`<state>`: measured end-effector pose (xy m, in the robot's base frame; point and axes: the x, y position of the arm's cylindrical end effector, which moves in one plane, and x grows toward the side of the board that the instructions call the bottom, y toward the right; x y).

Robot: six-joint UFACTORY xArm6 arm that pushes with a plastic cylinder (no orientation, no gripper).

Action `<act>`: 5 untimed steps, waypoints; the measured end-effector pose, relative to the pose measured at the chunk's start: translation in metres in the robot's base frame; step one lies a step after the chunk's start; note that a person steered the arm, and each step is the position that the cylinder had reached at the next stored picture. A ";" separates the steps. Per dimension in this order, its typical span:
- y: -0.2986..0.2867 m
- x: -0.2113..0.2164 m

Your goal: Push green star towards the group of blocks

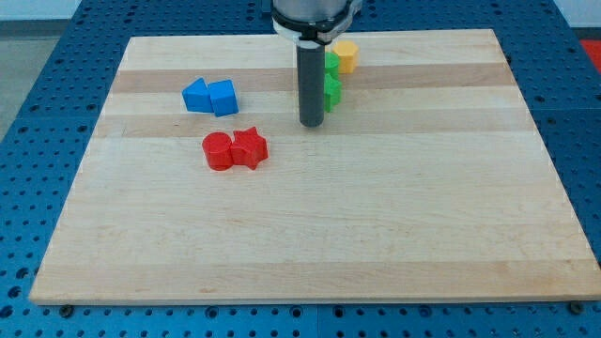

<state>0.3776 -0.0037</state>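
Observation:
My tip [312, 123] rests on the wooden board near its top middle. Right behind the rod, on its right side, are two green blocks, mostly hidden: a lower one [332, 91] and an upper one [331, 64]. The lower one is the star. My tip is just left of and slightly below the lower green block. A yellow block [346, 55] sits at the upper right of the green ones. To the left lie a blue pair [210, 96] and a red cylinder [218, 150] touching a red star [250, 146].
The wooden board [310, 244] lies on a blue perforated table. The arm's body [314, 14] hangs over the board's top edge. The red pair is down-left of my tip, the blue pair to its left.

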 end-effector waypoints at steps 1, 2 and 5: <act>0.001 -0.015; 0.001 -0.034; -0.018 -0.061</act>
